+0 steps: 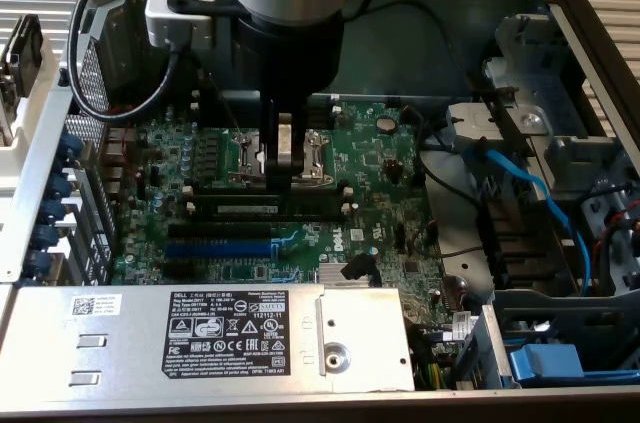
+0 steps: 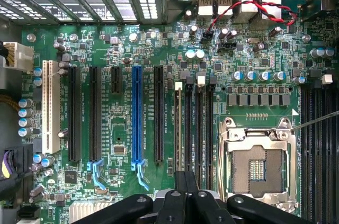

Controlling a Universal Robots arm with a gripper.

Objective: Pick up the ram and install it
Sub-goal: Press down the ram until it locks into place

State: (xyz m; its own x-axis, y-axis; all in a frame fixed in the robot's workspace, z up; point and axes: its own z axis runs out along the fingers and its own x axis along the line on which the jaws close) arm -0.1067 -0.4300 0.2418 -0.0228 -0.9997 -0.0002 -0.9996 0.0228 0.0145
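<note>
Black and close to the wrist camera, my jaws (image 2: 186,195) are pressed together directly over the long, thin dark green ram stick (image 2: 178,128). It stands on edge in one of the black memory slots (image 2: 199,123) on the green motherboard (image 2: 122,49), beside the silver processor socket (image 2: 258,166). Its long axis runs across the exterior view, parallel to the blue expansion slot (image 1: 218,246).

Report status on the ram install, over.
Gripper shut, down over the memory slots beside the CPU socket. Ram standing in a slot directly below the fingers; seating depth unclear. Nothing in the way.
</note>
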